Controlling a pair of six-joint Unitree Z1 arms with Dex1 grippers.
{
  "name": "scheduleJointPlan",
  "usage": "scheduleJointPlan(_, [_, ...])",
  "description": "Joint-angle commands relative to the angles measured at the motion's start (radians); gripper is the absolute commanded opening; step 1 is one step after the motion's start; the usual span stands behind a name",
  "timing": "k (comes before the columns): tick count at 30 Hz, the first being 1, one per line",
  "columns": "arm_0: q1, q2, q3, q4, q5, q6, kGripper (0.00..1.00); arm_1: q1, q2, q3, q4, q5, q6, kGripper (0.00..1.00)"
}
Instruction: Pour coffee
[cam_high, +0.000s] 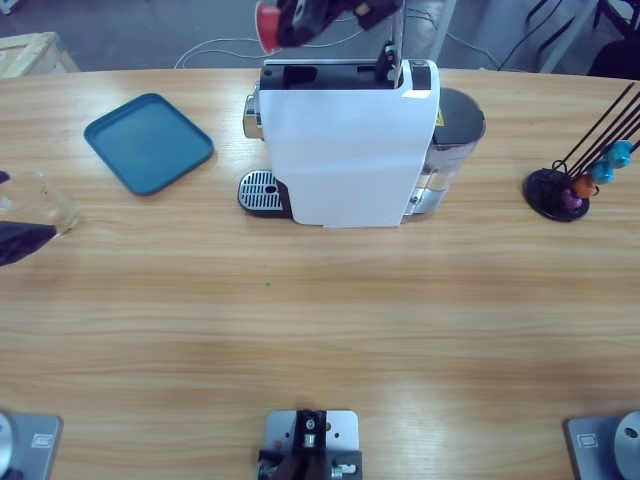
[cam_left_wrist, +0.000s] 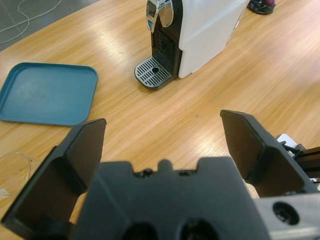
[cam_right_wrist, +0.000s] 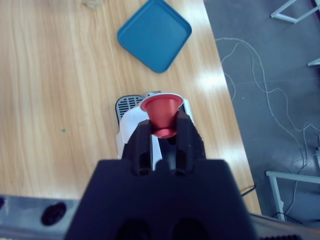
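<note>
Between the right gripper's (cam_right_wrist: 164, 131) two black jaws sits a small red capsule (cam_right_wrist: 161, 115), a smooth tapered cone with a thin silvery rim, pinched at its narrow end. Directly below this gripper stands the coffee machine (cam_high: 350, 150), a boxy appliance with a glossy white shell, a black slotted top and a round perforated metal drip grate (cam_high: 260, 188) at its front. Beyond the machine from this gripper lies a teal tray (cam_right_wrist: 154, 34), a shallow rounded square of matte plastic, flat on the pale, grained wooden table (cam_high: 320, 330).

Low over the table's other end, the left gripper (cam_left_wrist: 165, 145) is released, its flat black jaws spread wide with nothing between them. Ahead of it stand the same machine and tray. Just beside its left jaw, the curved rim of a clear glass tumbler (cam_left_wrist: 15, 167) shows. Whether coffee lies in the tumbler cannot be told. Well beyond the machine from the left gripper, a black wire rack (cam_high: 575, 170) holds coloured capsules (cam_high: 600, 170).
</note>
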Motion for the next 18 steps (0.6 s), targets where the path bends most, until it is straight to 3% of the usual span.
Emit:
scheduleJointPlan(1, [-0.006,-0.002,0.011,-0.005,-0.005,0.015,0.991,-0.032,0.088,0.011,-0.001,0.012,-0.005,0.000])
scheduleJointPlan(18, [-0.006,-0.002,0.012,-0.005,-0.005,0.015,0.991,-0.060,0.146,0.004,-0.006,0.042,-0.001,0.000])
